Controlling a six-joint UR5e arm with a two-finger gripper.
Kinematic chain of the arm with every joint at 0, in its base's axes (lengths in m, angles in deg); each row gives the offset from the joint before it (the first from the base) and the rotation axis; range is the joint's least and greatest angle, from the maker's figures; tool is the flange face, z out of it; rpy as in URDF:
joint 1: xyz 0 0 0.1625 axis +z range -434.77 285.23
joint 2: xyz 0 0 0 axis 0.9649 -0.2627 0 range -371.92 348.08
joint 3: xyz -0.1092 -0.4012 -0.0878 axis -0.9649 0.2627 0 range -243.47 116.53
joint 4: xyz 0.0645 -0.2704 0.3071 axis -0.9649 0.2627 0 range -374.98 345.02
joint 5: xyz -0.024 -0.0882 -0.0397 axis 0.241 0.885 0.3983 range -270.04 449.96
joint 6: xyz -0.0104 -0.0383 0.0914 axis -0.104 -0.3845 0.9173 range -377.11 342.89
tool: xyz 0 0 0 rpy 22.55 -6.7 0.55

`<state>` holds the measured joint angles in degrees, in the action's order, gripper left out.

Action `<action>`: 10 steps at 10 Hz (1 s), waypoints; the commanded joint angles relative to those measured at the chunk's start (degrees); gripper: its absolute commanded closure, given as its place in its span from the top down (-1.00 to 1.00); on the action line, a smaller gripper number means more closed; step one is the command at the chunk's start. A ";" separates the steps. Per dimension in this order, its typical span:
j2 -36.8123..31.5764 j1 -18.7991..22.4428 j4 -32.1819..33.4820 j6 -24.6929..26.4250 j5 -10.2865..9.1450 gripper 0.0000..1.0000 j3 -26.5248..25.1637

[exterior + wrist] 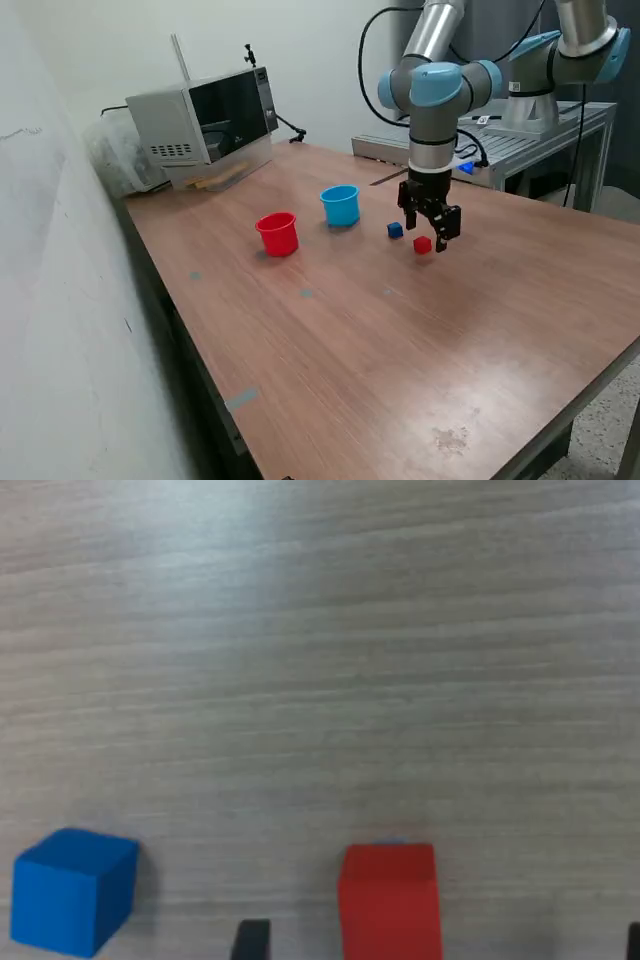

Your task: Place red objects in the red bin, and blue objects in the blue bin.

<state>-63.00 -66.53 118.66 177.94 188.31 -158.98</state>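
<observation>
Red cube point(390, 900) close under the wrist camera, blue cube point(72, 890) beside it, end effector point(432, 228) open, empty.

This looks like a robotics lab or test room. An industrial arm point(432, 90) with grey links and light blue joint caps stands on a metal-frame bench point(540, 135), with cables trailing beside it. A wood-laminate worktable point(400, 340) sits against a plain white wall point(60, 300), with a microwave point(205, 118) at its far end.
</observation>
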 commanded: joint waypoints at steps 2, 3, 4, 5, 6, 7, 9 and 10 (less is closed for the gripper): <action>0.54 -0.07 0.04 -0.90 0.00 1.00 -0.55; 0.63 -0.24 0.04 -1.43 0.00 1.00 -0.55; 0.63 -0.33 0.04 -2.13 0.00 1.00 -0.55; 0.63 -0.59 0.04 -2.57 0.00 1.00 -0.64; 0.71 -0.68 0.04 -2.92 0.00 1.00 -0.47; 0.72 -0.86 0.04 -3.27 0.00 1.00 -0.38; 0.72 -0.95 0.04 -3.45 0.00 1.00 -0.46; 0.72 -0.95 0.13 -3.89 0.00 1.00 -0.46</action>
<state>-62.31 -67.33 118.71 174.81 188.31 -159.45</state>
